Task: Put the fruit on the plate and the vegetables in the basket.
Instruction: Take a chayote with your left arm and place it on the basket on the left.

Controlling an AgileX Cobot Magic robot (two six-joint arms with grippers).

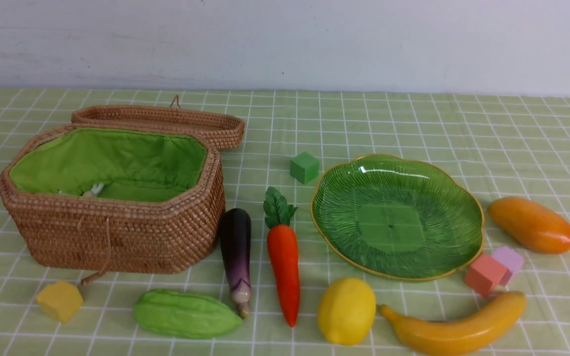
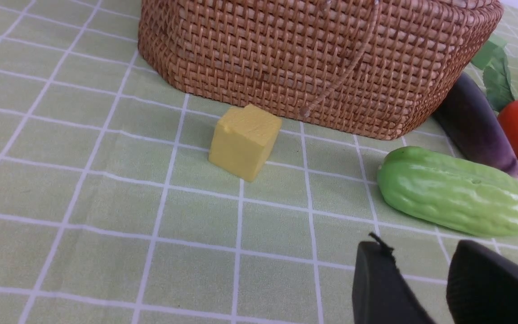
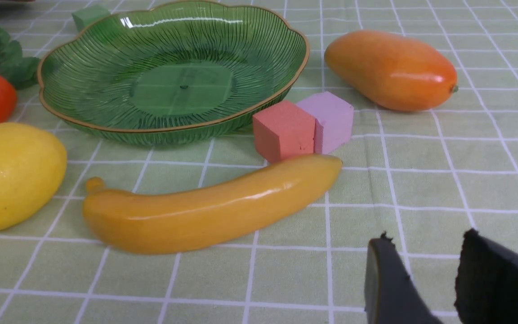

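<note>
Worktop [image 1: 552,306]: spread with a pale green cloth, white grid lines. Left: lined wicker basket [image 1: 117,237], lid open on its far side; yellow block [image 1: 60,300], near. Centre, near: green bitter gourd [image 1: 183,314], eggplant [image 1: 237,247], carrot [image 1: 283,262] with leaves, lemon [image 1: 347,310]. Centre, farther: green cube [image 1: 305,167]. Right: green glass dish [image 1: 391,220], gold-rimmed; mango [image 1: 532,225], right of it; red cube [image 1: 486,273] and lilac cube [image 1: 508,262], adjoining; banana [image 1: 455,329], near.
</note>
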